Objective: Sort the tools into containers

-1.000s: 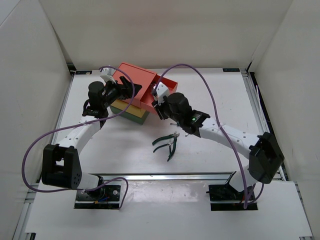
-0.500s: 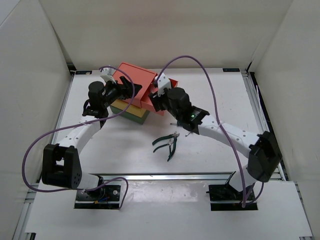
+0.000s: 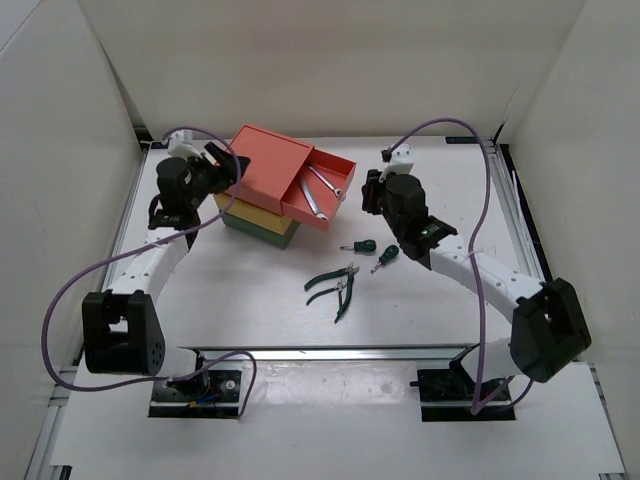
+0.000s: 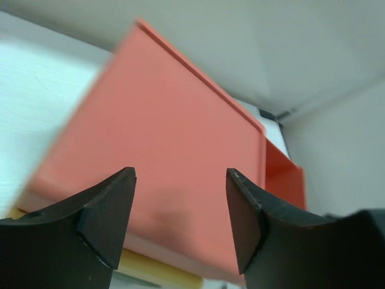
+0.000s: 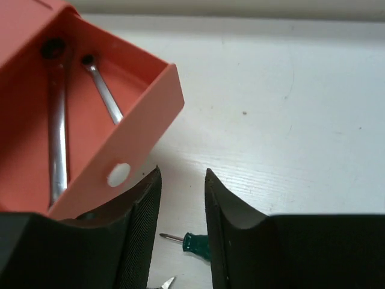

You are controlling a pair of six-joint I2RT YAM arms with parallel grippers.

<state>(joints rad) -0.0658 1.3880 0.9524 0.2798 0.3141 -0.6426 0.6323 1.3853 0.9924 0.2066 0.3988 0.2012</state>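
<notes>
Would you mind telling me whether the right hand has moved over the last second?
Yes. The right hand has pulled back rightward, from over the front of the salmon drawer to clear of it.

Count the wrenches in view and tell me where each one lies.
2. One wrench and the other wrench lie side by side in the open red drawer. Any inside the shut boxes beneath would be hidden.
</notes>
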